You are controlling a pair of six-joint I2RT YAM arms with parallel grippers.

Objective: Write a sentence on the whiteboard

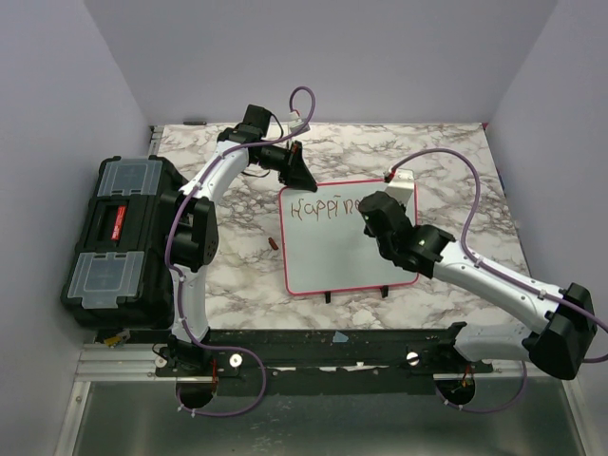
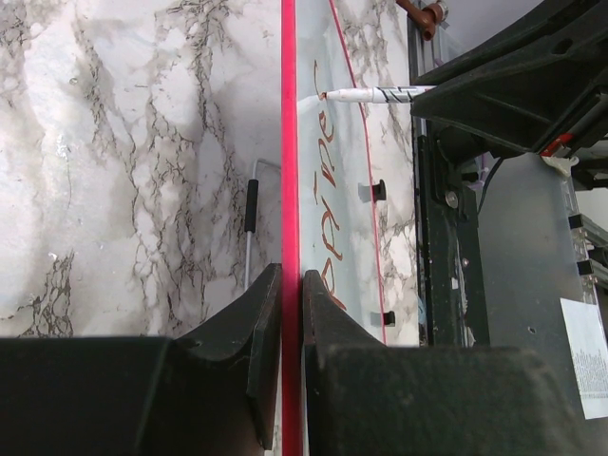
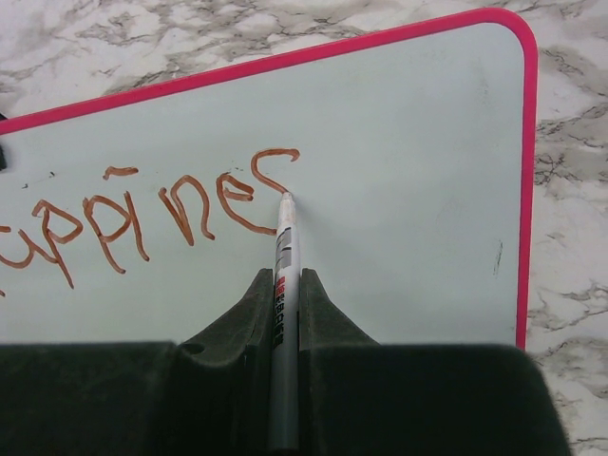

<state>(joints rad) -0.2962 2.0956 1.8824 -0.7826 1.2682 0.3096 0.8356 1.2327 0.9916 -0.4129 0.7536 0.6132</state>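
The whiteboard [image 1: 328, 261] stands mid-table, white with a pink-red frame. The sentence [image 1: 318, 209] reads about "Happines" in red-brown on its top line. My left gripper [image 1: 302, 179] is at the board's far left corner, shut on the pink frame [image 2: 291, 171]; the left wrist view shows its jaws [image 2: 293, 294] clamping that edge. My right gripper [image 1: 375, 217] is over the board's upper right, shut on a white marker [image 3: 284, 275]. The marker's tip touches the board [image 3: 408, 171] at the end of the last letter of the lettering [image 3: 190, 204]. The marker also shows in the left wrist view [image 2: 380, 94].
A black toolbox [image 1: 119, 237] with clear lid trays stands at the table's left edge. A small red cap [image 1: 273, 244] lies just left of the board. My right gripper's white camera mount shows at the board's far right corner. Two black feet [image 1: 328, 297] stick out at the board's near edge.
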